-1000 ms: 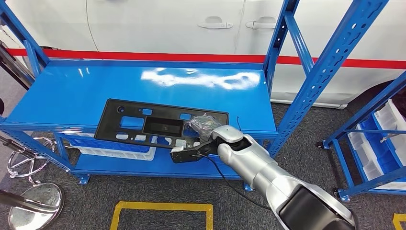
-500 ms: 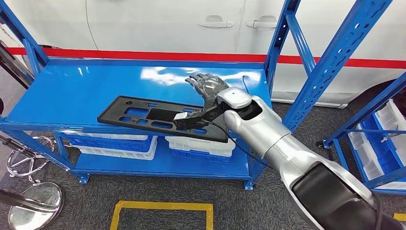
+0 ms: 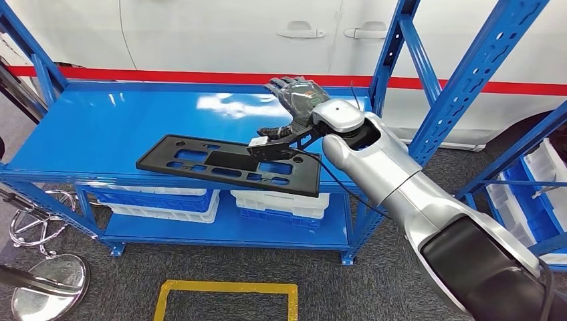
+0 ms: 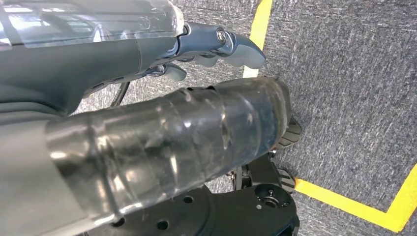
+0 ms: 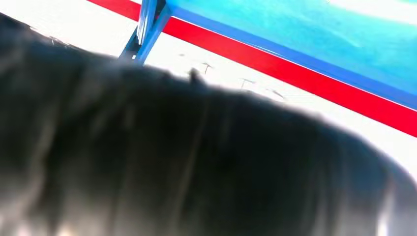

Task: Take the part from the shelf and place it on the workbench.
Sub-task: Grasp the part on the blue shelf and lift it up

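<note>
White car body panels (image 3: 234, 33) with a red stripe fill the background behind a blue steel shelf rack (image 3: 100, 127), which stands on grey carpet marked with yellow tape lines (image 3: 227, 289). Glare from overhead light falls on the rack's glossy blue top shelf near its far edge. White and blue bins (image 3: 274, 204) sit on the lower shelf, and a second blue rack (image 3: 528, 194) with similar bins stands at the right.

Reaching in from the lower right, the silver right arm (image 3: 401, 194) stretches over the shelf's right end. The right hand (image 3: 294, 100) is raised above the shelf, dark fingers (image 3: 281, 85) spread and pointing up, thumb held out clear of the part, not holding it. The long black plastic part (image 3: 227, 164), pierced with rectangular cut-outs, is tilted over the shelf's front edge.

In the left wrist view, the left hand (image 4: 147, 98) hangs above the carpet, fingers (image 4: 236, 46) loosely curled around nothing.
</note>
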Motion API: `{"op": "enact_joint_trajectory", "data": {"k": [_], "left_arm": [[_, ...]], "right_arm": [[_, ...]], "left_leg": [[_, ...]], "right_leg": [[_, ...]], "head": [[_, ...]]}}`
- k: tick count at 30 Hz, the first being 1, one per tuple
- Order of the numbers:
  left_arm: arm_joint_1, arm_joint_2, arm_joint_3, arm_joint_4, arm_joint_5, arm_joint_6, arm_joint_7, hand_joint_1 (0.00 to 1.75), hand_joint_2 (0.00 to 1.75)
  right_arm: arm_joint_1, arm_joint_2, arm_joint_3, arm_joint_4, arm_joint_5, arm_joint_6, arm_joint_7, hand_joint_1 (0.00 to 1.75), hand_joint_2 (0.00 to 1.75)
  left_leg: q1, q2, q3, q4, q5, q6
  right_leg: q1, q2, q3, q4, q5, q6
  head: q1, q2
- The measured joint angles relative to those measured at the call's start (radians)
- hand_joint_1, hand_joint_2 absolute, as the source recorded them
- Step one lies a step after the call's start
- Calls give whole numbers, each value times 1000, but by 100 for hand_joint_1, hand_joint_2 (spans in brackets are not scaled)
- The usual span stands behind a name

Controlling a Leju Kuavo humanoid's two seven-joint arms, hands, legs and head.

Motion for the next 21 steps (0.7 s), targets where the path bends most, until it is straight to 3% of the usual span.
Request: {"op": "enact_joint_trajectory", "data": {"k": [21], "left_arm": [[-1,0,10,0,-3,12,-9,0,0]], "right_arm": [[0,-10,0,0,-22,5,-1,0,0]], "left_leg": [[-1,0,-1,2,0,1]], "right_leg": [[-1,0,-1,-1,1,1]], "head": [[0,0]]}}
